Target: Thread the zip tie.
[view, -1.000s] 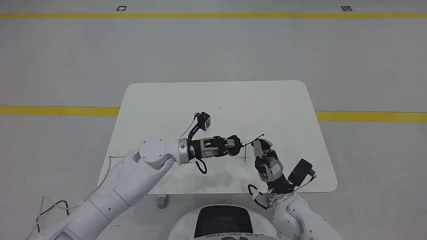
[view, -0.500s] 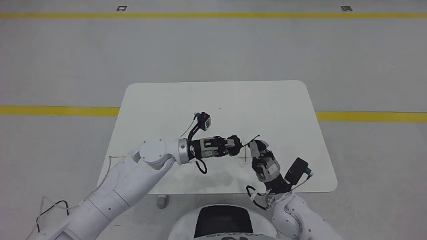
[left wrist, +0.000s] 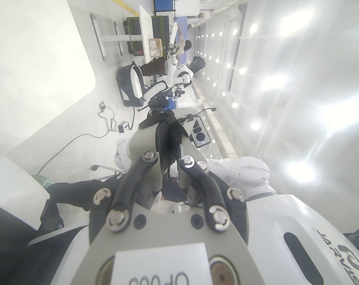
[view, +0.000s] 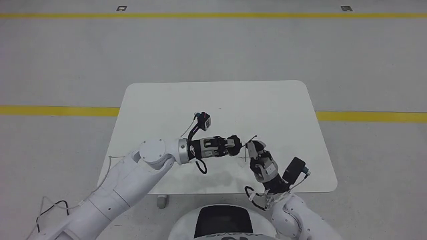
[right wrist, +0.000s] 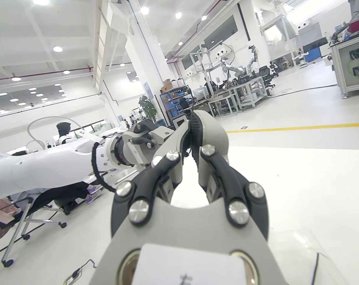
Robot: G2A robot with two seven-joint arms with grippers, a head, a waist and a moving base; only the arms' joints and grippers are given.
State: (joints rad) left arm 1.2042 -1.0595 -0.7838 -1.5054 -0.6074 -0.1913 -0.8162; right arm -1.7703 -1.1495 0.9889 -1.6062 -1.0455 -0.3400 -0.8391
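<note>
A thin black zip tie (view: 249, 141) hangs above the white table (view: 267, 103), between my two grippers near the front middle. My left gripper (view: 235, 145) is shut on one part of it. In the left wrist view the black strip (left wrist: 167, 133) runs between the closed fingers (left wrist: 144, 146) and ends in a dark knot at their tips. My right gripper (view: 254, 149) is a short way to the right, shut on the tie's other end, a thin tail sticking out past it. In the right wrist view its pads (right wrist: 197, 126) press together, with the left gripper (right wrist: 144, 140) just behind.
The table's front right edge (view: 320, 187) lies close under the right arm. A black cable loop (view: 200, 167) hangs from the left wrist.
My right gripper has shifted a little to the left, closer to the left gripper. The left arm has kept still.
</note>
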